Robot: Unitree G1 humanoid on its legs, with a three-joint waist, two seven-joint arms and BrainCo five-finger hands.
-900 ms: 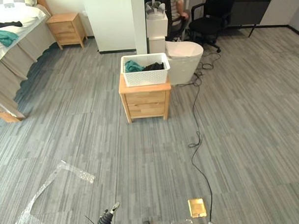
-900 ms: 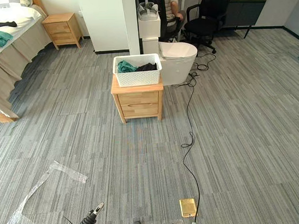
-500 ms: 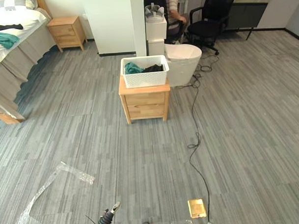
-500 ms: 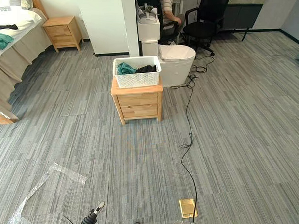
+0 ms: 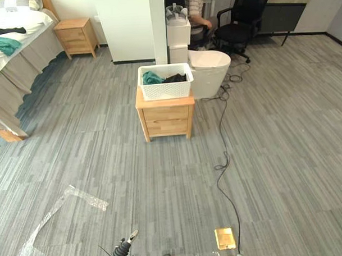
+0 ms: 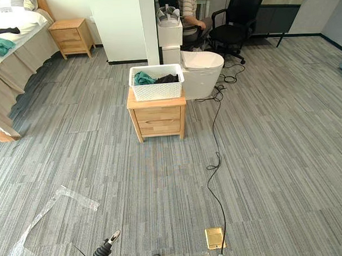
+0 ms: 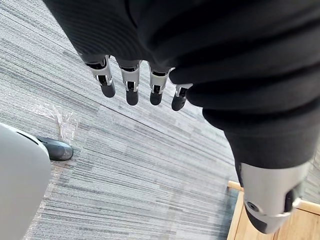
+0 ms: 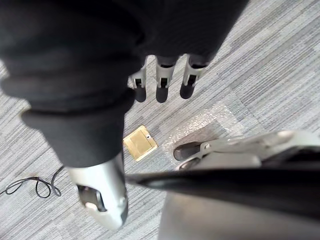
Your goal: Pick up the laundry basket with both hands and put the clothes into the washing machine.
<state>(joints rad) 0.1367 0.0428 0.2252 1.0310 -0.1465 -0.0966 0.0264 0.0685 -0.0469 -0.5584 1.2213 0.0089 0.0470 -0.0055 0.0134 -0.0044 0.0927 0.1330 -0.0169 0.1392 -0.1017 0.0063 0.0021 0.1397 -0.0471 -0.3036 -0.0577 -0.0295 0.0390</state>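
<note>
Basket [image 5: 165, 89] sits upper centre on the nightstand [image 5: 166, 118], at lifting height.
My left hand [image 7: 131, 82] and right hand [image 8: 161, 80] hang slack-fingered, empty, over floor [image 5: 273, 147].

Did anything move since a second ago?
Nothing moved; only the robot's head camera shifted a little. The basket stays on the wooden nightstand with the clothes inside. The left hand and right hand still hang open over the floor, holding nothing.

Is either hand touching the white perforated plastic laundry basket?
Apart. The left eye view shows the white basket far ahead on the wooden nightstand; the wrist views show left hand and right hand hanging open over floor.
</note>
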